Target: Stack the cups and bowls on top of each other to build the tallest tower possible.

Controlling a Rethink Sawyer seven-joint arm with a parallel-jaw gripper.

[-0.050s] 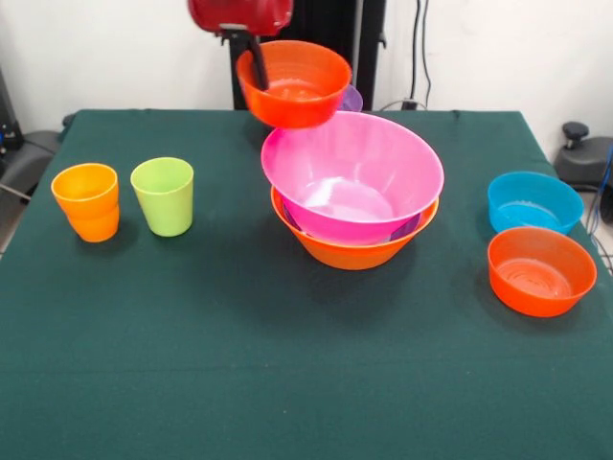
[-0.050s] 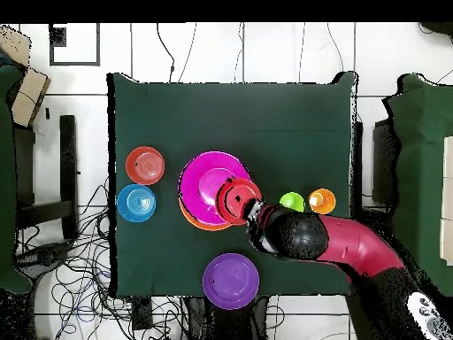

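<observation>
My gripper (image 1: 259,75) is shut on the rim of a small red-orange bowl (image 1: 299,86) and holds it in the air above the back left rim of the tower (image 1: 352,206). The tower is a large pink bowl (image 1: 354,172) nested on a purple bowl (image 1: 407,228) inside a large yellow-orange bowl (image 1: 350,253). Overhead, the held bowl (image 2: 237,200) overlaps the pink bowl (image 2: 205,177), with the gripper (image 2: 253,210) at its edge. An orange cup (image 1: 86,201) and a lime green cup (image 1: 163,196) stand upright at the left.
A blue bowl (image 1: 533,199) and a second red-orange bowl (image 1: 540,270) sit side by side at the right of the green table (image 1: 239,364). Another purple bowl (image 2: 231,281) lies near the robot's edge, partly hidden behind the held bowl in the front view.
</observation>
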